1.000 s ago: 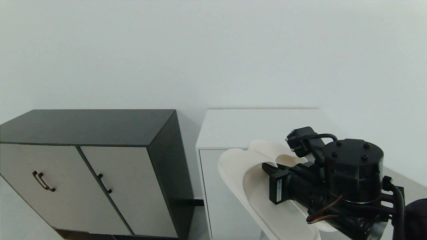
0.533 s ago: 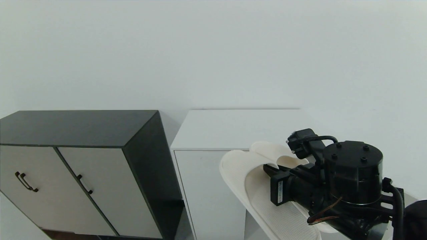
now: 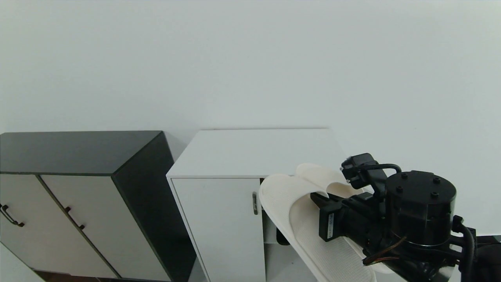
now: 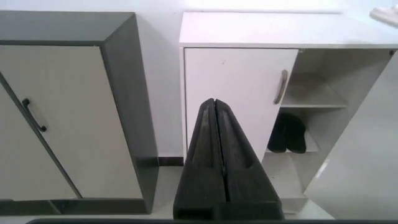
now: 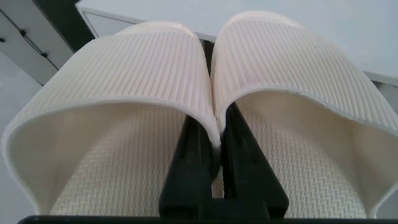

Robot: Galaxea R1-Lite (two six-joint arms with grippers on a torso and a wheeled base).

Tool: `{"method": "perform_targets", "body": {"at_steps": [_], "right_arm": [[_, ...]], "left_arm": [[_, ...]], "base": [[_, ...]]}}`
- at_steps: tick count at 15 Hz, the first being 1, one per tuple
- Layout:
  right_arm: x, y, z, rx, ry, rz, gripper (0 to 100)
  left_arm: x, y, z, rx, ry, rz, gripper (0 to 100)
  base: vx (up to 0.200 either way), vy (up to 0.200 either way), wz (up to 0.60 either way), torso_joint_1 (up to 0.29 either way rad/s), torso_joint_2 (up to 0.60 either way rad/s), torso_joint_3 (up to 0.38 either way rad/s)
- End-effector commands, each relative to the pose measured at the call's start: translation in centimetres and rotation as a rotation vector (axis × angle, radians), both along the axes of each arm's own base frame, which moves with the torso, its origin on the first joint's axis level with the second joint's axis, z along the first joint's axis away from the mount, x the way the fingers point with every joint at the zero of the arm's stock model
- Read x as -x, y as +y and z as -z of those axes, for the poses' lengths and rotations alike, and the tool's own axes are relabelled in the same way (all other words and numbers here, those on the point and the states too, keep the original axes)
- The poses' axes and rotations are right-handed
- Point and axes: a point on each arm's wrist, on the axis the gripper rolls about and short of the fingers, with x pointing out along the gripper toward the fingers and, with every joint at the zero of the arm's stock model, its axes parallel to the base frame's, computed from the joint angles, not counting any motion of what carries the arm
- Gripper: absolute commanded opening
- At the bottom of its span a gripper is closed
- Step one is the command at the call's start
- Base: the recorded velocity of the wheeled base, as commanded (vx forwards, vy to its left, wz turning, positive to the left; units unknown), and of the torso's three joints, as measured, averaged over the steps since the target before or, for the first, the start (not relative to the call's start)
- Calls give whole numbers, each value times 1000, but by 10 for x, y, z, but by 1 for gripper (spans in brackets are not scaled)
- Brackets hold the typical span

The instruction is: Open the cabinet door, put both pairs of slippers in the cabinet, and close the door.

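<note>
A cream-white pair of slippers (image 3: 287,203) hangs in front of the white cabinet (image 3: 250,152), and my right gripper (image 3: 315,196) is shut on it, its fingers pinching the two inner edges (image 5: 214,134) together. The white cabinet's (image 4: 249,28) left door with its handle (image 4: 282,86) is closed. Its right half stands open, showing shelves. A dark pair of slippers (image 4: 287,132) lies on a middle shelf. My left gripper (image 4: 215,102) is shut with nothing in it and points at the closed door from some way off.
A black cabinet (image 3: 78,150) with two pale doors stands close beside the white one on the left. A plain white wall rises behind both. Pale floor shows below the cabinets in the left wrist view.
The head camera has swung right: both cabinets slid left in the picture and the white cabinet's open side came into view. The right gripper keeps its hold on the cream slippers.
</note>
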Motion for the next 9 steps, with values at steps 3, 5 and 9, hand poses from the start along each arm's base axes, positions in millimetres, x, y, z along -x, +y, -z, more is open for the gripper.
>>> {"method": "perform_targets", "body": {"at_steps": [3,5,9], "right_arm": [[-1,1,4,13,10,-2,0],[-1,1,4,10,10,-2,0],[-1,1,5,14,11,-2,0]], "left_arm": [[0,0,0,1,1,-2,0],[0,0,0,1,1,-2,0],[0,0,0,3,1,-2,0]], "base": [[0,0,0,0,0,0],[0,0,0,0,0,0],[0,0,0,-102,191,102]]}}
